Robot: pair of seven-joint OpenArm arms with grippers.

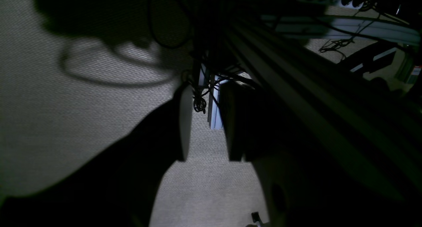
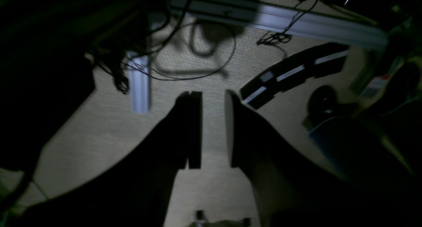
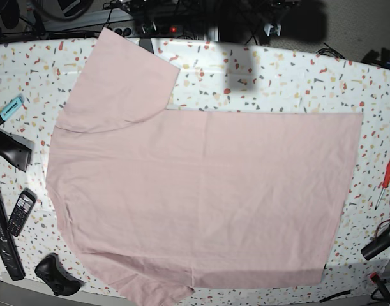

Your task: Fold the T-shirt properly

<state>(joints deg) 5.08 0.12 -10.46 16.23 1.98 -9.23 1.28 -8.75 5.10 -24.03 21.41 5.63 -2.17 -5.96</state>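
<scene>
Base view, left to right: phone handset and black mouse lay on the speckled counter beside the pale pink T-shirt, spread flat, plain side up; red screwdriver lay right of it. Left pincer: jaws apart, empty, over carpet. Right pincer: jaws apart, empty.

Both wrist views are very dim and underexposed, the near parts mere black shapes; the right one is slightly blurred. The base view is bright and evenly lit, with a dark soft shadow at 12 o'clock.
</scene>
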